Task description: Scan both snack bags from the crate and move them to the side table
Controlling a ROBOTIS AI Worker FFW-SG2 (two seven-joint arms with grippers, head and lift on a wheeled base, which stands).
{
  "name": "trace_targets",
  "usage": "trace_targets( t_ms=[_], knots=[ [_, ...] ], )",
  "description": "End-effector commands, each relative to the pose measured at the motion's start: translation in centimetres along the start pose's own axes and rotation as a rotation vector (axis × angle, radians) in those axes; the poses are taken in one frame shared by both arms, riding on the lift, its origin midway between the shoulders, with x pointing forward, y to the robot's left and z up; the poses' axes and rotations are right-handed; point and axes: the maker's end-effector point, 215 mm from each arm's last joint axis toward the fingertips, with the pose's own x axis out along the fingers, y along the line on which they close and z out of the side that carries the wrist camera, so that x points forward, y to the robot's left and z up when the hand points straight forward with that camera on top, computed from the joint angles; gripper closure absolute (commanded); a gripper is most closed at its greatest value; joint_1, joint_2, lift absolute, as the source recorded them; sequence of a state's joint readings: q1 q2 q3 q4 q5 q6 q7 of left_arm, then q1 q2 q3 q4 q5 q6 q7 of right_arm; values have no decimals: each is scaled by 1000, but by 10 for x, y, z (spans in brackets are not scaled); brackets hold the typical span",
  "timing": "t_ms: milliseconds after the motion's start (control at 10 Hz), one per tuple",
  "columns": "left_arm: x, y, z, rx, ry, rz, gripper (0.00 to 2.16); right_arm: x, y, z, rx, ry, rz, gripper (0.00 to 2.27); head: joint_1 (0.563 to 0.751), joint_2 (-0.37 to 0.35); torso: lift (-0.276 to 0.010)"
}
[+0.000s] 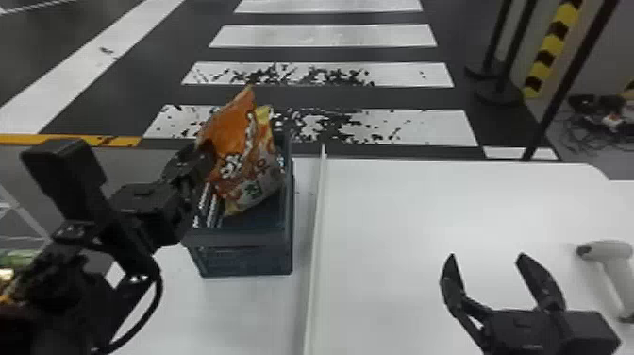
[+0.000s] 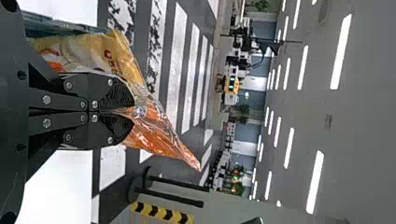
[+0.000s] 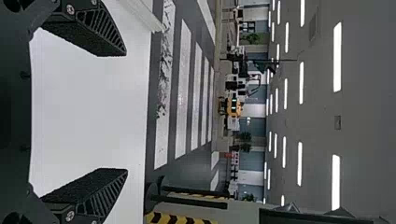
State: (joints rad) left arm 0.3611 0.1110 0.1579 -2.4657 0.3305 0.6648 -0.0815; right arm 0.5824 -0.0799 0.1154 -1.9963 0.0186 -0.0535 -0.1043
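Pickup from crate (image 1: pixel 243 253), apparently: left gripper (image 2: pixel 133 111) pinches orange bag (image 1: pixel 231 132); right gripper (image 1: pixel 487 256) wide. Next: lift clear, scan.

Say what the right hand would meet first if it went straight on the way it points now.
The way looks free: the right hand points forward over the white table, with the scanner off to its right, though its height above the surface is hard to judge.
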Motion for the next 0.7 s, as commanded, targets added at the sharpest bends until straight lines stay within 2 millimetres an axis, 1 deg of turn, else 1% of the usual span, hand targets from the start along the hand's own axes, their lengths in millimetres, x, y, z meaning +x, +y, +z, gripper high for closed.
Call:
trace_targets(
  t_ms=[0, 100, 200, 300, 500, 600],
  knots=[
    [-5, -22, 18, -53, -35, -60, 2138, 1, 1, 1, -4, 1, 1, 107, 695, 61, -99],
    [-9, -34, 29, -84, -58, -95, 2138, 1, -1, -2, -8, 12, -2, 107, 695, 46, -99],
    [-11, -50, 37, -143, -75, -148, 2138, 1, -3, -2, -10, 13, -4, 107, 695, 29, -99],
    [-11, -60, 35, -192, -80, -193, 2138, 1, -4, -1, -10, 9, -6, 107, 695, 21, -99],
    [-5, -81, 28, -375, -114, -315, 2138, 2, -6, 0, -11, 7, -11, 107, 695, -21, -99],
    [-2, -88, 21, -430, -125, -349, 2138, 4, -6, 1, -10, 5, -12, 107, 695, -33, -99]
  ],
)
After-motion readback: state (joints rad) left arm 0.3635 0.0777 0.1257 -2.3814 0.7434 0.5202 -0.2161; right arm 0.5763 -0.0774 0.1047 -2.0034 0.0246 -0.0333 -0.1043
